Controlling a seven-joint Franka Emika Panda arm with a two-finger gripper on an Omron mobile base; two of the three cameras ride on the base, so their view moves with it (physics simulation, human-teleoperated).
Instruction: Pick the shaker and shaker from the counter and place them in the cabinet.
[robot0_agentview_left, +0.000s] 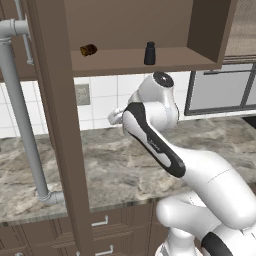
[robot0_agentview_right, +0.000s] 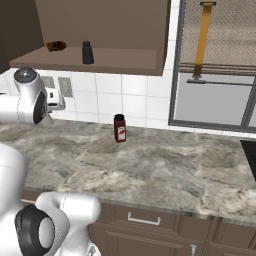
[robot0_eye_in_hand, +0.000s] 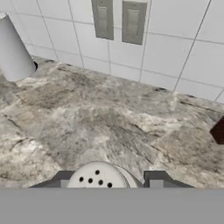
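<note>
The black shaker (robot0_agentview_left: 149, 53) stands upright on the base board of the cabinet (robot0_agentview_left: 135, 61), near its front edge, so this half of the task is judged complete. The pale shaker (robot0_eye_in_hand: 97, 176) sits between the two dark fingertips (robot0_eye_in_hand: 154, 178) of the gripper (robot0_eye_in_hand: 107, 180); the hand view looks down on its round perforated cap, with a fingertip close on each side. The fingers appear clamped on this shaker, though the contact line itself is cut off by the bottom of the view, so the grip is inferred from the close spacing. The hand is held low above the counter (robot0_eye_in_hand: 109, 122), near the tiled wall and its two outlets (robot0_eye_in_hand: 118, 19), which suits a grasp or lift of a short object standing on the stone. In both base views the gripper's white hand shows beside the wrist, but the pale shaker cannot be made out there. A small brown object (robot0_agentview_left: 88, 49) lies farther back-left on the cabinet board; its shape is too small to identify. A dark red bottle (robot0_agentview_right: 119, 128) stands on the counter near the wall, apart from the arm. A pale upright roll on a dark base stands on the counter at the left of the hand view.
</note>
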